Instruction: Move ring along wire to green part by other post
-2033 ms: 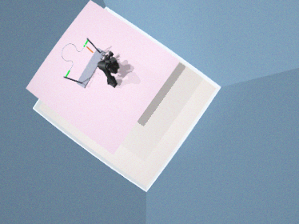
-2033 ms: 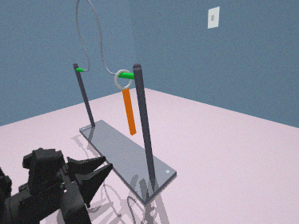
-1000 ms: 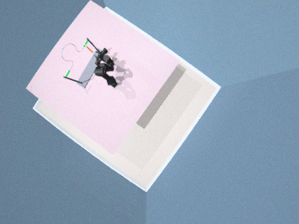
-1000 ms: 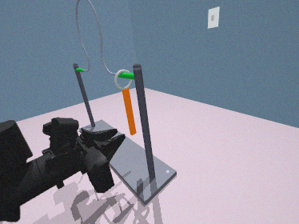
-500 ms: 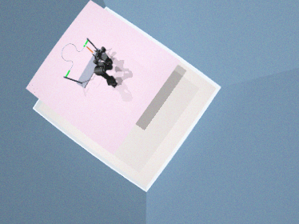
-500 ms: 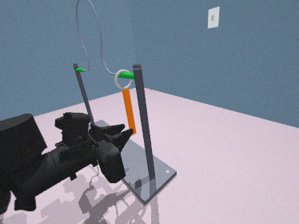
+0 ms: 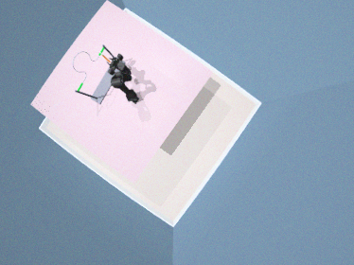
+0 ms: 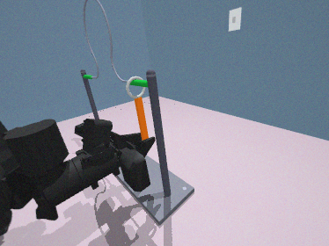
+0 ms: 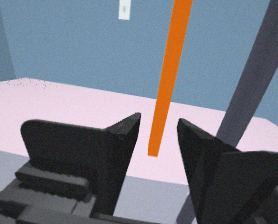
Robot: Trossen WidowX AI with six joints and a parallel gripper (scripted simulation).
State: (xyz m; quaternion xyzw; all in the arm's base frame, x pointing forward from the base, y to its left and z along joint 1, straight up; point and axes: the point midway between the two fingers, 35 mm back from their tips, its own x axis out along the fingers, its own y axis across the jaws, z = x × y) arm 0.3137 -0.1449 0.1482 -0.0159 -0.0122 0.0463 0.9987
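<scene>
A white ring [image 8: 135,87] hangs on the green wire part [image 8: 142,83] [image 7: 101,53] next to the near post [image 8: 157,136] [image 9: 250,85]. Its orange handle [image 8: 141,119] [image 9: 170,75] [image 7: 106,60] hangs straight down. My gripper [image 8: 149,143] [image 9: 159,120] [image 7: 113,63] is open, level with the handle's lower end. In the wrist view the handle's tip shows in the gap between the two fingers, with space on both sides. The thin grey wire [image 8: 98,9] [image 7: 82,54] loops up to the other green part [image 8: 88,76] [image 7: 80,86] at the far post [image 8: 91,98].
Both posts stand on a grey base plate [image 8: 176,198] [image 7: 101,91] on the pink table top [image 8: 246,167]. The near post stands just right of my gripper. A grey strip [image 7: 189,118] lies past the edge of the pink table top, on the pale surface beyond it.
</scene>
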